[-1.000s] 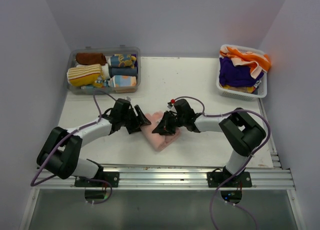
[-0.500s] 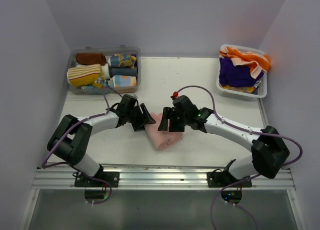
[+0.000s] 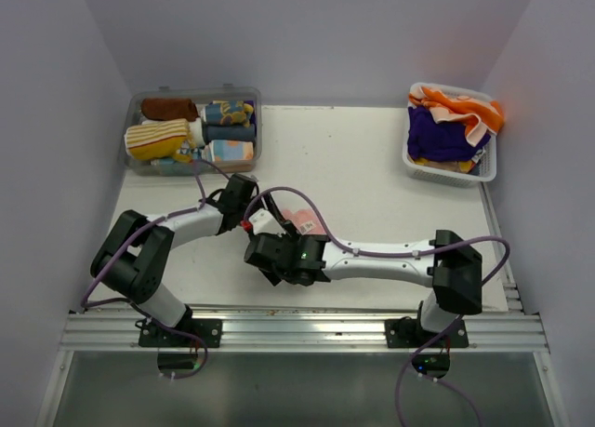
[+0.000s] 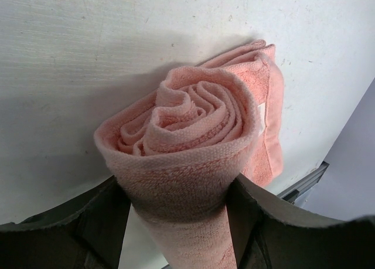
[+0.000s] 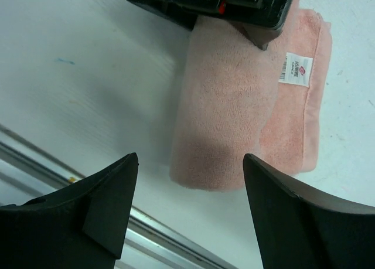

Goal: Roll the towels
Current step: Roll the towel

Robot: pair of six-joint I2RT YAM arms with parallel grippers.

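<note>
A pink towel (image 4: 187, 140), rolled into a spiral, lies on the white table with a flat tail still beside it. My left gripper (image 4: 179, 187) is shut on one end of the roll, a finger pressing each side. From the right wrist the same towel (image 5: 225, 105) shows lengthwise, with its white label (image 5: 297, 70) on the flat tail. My right gripper (image 5: 190, 210) hovers open and empty above the roll's near end. From above, the towel (image 3: 297, 216) is mostly hidden under the right arm, between the left gripper (image 3: 249, 196) and the right gripper (image 3: 271, 260).
A clear bin (image 3: 193, 93) at the back left holds several rolled towels. A white basket (image 3: 483, 171) at the back right holds orange (image 3: 460, 106) and purple (image 3: 442, 134) towels. An aluminium rail (image 3: 297, 320) runs along the near edge.
My right gripper let go of the towel, opened wide and rose and turned, over the roll's near end. The left gripper moved right onto the roll's end.
</note>
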